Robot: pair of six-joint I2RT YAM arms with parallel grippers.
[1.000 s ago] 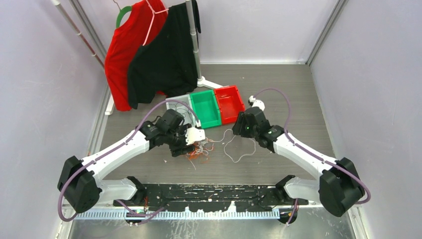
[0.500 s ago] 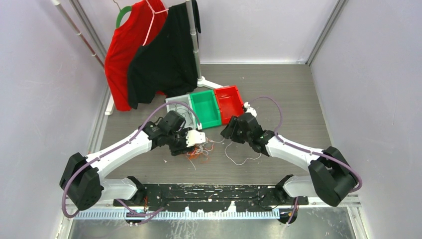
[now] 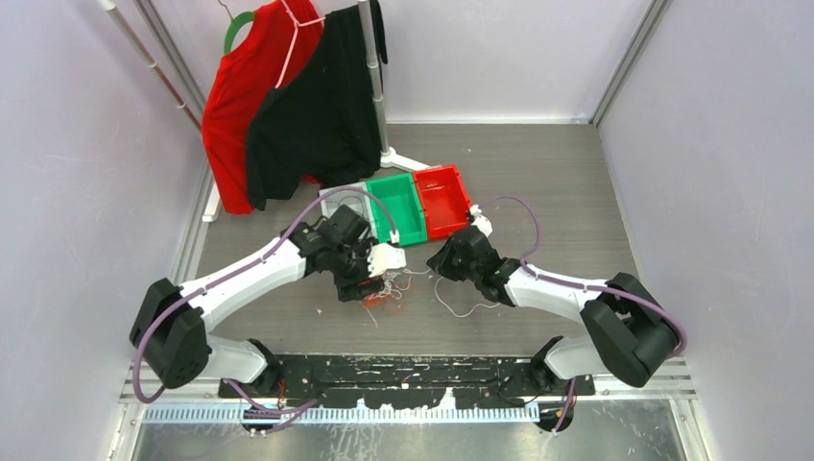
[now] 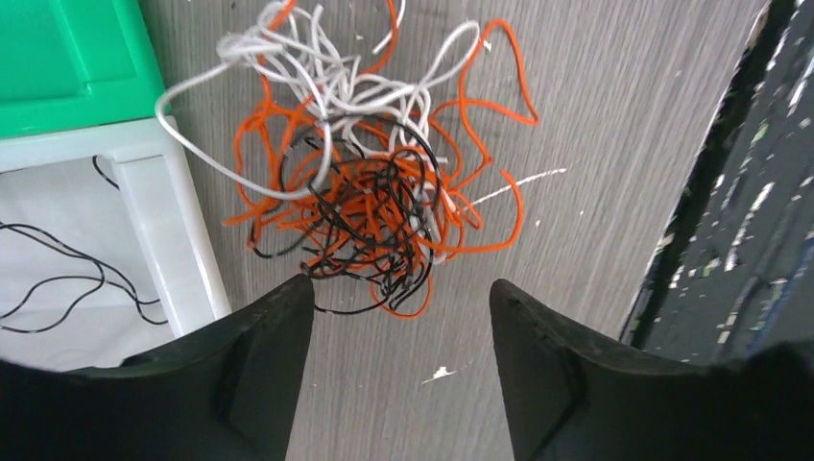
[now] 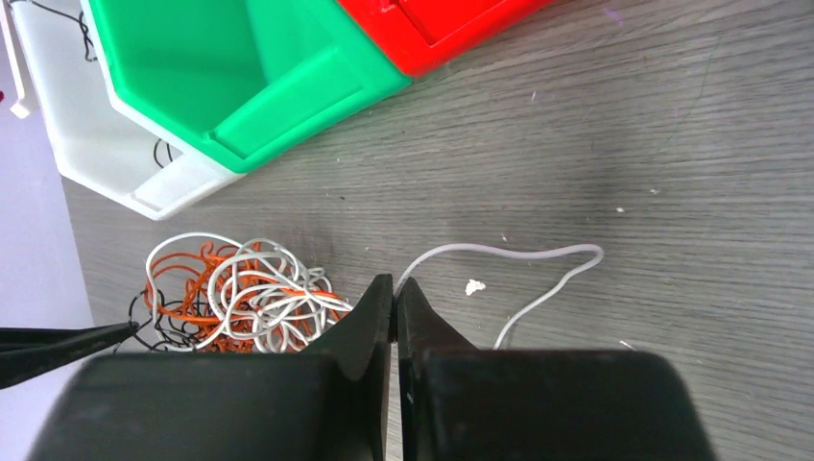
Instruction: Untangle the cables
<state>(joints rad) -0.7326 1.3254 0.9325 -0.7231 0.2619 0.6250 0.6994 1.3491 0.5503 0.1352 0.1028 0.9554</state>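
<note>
Looking down on the grey table, I am seeing both arms reaching in toward its middle, with the white bin, green bin and red bin sitting side by side just behind them. The cables are lying as one orange, white and black snarl on the table just in front of the white and green bins, between the two wrists. One white strand is trailing out of that snarl to the right in a loose loop across the bare wood. The left gripper is hovering over the near edge of the snarl with its jaws standing well apart and gripping nothing. The right gripper is sitting right beside the snarl with its jaws closed to a hairline gap, and the white strand is running straight into the tips, so I am judging it pinched there. For this step I am wanting the right side drawing that strand away from the snarl slowly and low along the table, while the left side is coming down to pin the orange and black mass. If the whole clump is starting to drag along, I am easing off rather than tightening the knot.
</note>
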